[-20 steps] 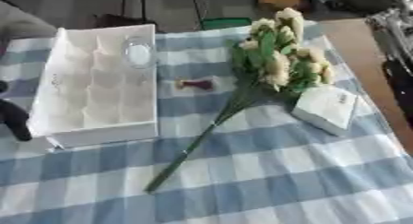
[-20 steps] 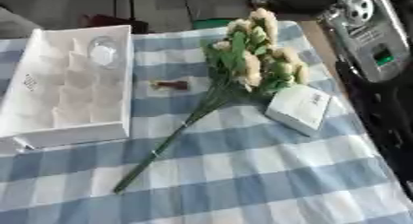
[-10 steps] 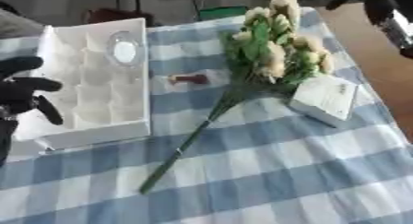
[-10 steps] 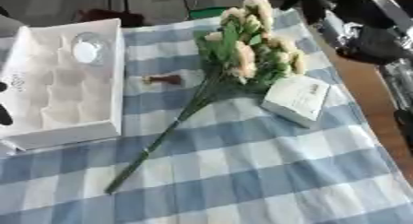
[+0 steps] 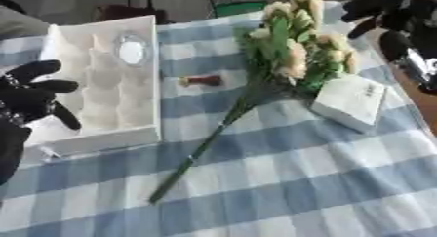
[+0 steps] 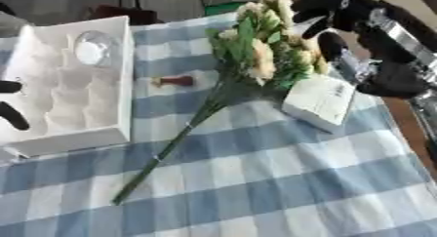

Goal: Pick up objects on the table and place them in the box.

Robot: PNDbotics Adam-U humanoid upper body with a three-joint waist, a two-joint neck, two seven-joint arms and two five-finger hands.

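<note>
A white box (image 5: pixel 94 128) with several compartments lies at the left on the blue checked cloth; a round clear thing (image 5: pixel 131 51) sits in a far compartment. My left hand (image 5: pixel 30 95) hovers over the box's left edge, fingers spread and holding nothing. A bunch of cream flowers (image 5: pixel 294 50) with a long green stem (image 5: pixel 201 148) lies across the middle. A small red-brown thing (image 5: pixel 201 80) lies between box and flowers. A flat white packet (image 6: pixel 319 100) rests by the blooms. My right hand (image 6: pixel 337 14) hangs beside the flower heads at top right, fingers relaxed.
The checked cloth (image 5: pixel 290 182) covers the table, with bare wood (image 6: pixel 408 128) showing along the right edge. Dark chairs and floor lie beyond the far edge.
My left hand has come in over the box's left side. My right hand has moved left and down toward the flower heads. The camera's view has shifted only slightly.
</note>
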